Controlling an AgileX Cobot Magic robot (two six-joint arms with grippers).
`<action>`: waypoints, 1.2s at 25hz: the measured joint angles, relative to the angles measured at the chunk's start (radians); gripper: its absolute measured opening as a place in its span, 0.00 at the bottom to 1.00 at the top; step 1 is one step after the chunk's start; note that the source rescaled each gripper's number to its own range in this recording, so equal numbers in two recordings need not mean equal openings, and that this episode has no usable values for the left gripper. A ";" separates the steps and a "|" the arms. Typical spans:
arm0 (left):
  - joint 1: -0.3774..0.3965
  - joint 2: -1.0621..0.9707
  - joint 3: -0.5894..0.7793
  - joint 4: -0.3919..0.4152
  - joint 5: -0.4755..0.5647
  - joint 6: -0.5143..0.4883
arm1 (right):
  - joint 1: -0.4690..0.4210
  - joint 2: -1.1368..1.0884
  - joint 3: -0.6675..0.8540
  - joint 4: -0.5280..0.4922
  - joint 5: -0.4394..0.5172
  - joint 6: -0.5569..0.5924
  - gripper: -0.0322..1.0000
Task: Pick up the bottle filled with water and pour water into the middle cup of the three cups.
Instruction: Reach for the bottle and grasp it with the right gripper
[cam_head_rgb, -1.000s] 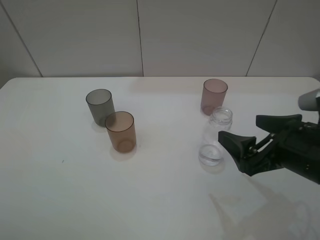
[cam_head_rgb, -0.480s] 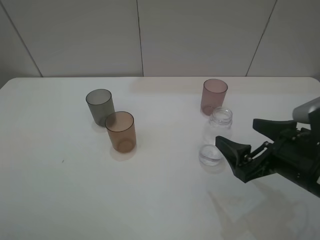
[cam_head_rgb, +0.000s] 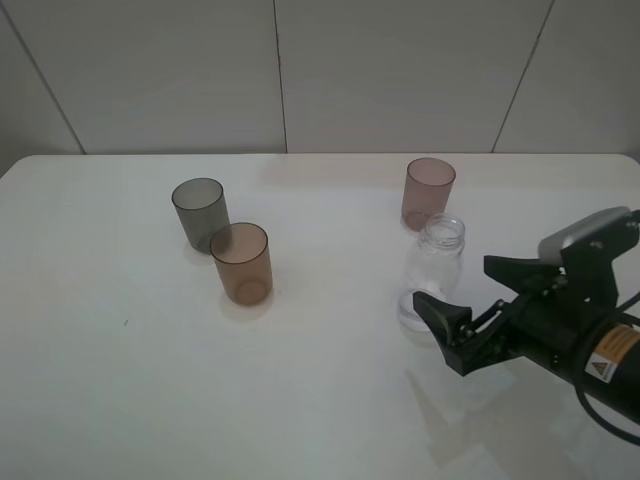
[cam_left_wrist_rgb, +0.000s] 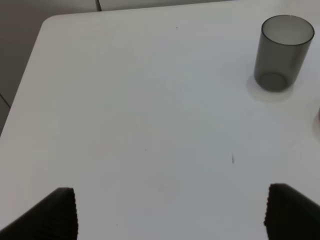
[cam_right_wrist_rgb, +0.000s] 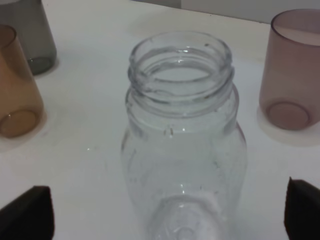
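On your white worktop (cam_head_rgb: 100, 400), your right gripper (cam_head_rgb: 462, 287), near the right edge, gapes wide and empty, the upright bottle (cam_head_rgb: 432, 268) just ahead of its tips. Your left gripper (cam_left_wrist_rgb: 175, 215) is equally spread, holding nothing. The amber middle cup (cam_head_rgb: 241, 262) stands nearer the left edge.

The left gripper (cam_left_wrist_rgb: 170, 215) shows only its two dark fingertips (cam_left_wrist_rgb: 57, 214), set wide apart above the white tabletop (cam_left_wrist_rgb: 150, 100). A smoky grey cup (cam_left_wrist_rgb: 282, 52) stands upright (translucent, its base showing through) near one table edge, well away from the rounded corner (cam_left_wrist_rgb: 45, 22). A tiny dark speck (cam_left_wrist_rgb: 232, 159) lies between cup and gripper.
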 joint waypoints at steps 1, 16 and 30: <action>0.000 0.000 0.000 0.000 0.000 0.000 | 0.000 0.023 0.000 0.000 -0.010 0.000 1.00; 0.000 0.000 0.000 0.000 0.000 0.000 | 0.000 0.102 -0.019 0.036 -0.019 -0.020 1.00; 0.000 0.000 0.000 0.000 0.000 0.000 | 0.000 0.188 -0.128 0.054 -0.022 -0.024 1.00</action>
